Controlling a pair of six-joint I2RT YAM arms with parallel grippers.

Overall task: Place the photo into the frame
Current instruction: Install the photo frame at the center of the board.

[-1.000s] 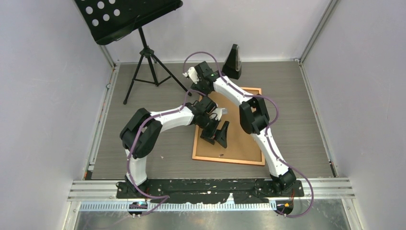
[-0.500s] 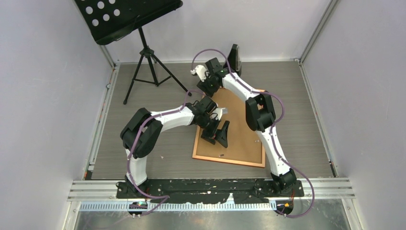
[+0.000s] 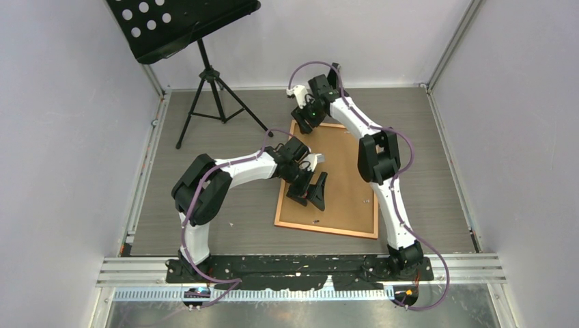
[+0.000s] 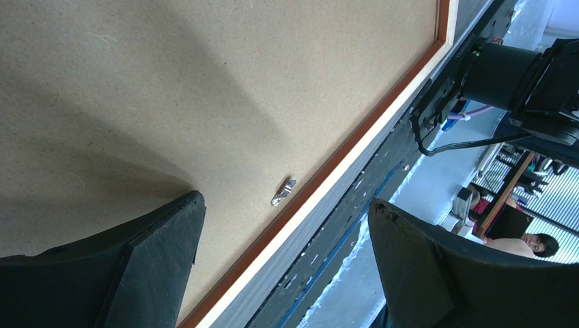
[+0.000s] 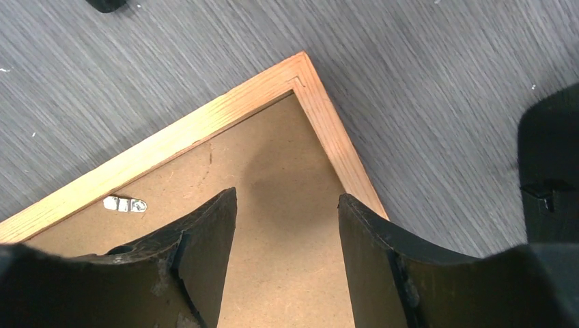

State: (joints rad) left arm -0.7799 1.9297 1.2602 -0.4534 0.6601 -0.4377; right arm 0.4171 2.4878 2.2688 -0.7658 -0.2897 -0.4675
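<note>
Right wrist: right gripper point(image 5: 287, 205) spread over frame point(image 5: 171, 140) corner (nothing held); left gripper point(image 4: 285, 205) spread wide, empty

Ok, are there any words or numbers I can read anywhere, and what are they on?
None: no words, numbers, brands or signs can be read in any view.
The frame lies back up, showing only its plain brown backing board and bare metal clips.
The black music stand has only round holes, no writing.
</note>
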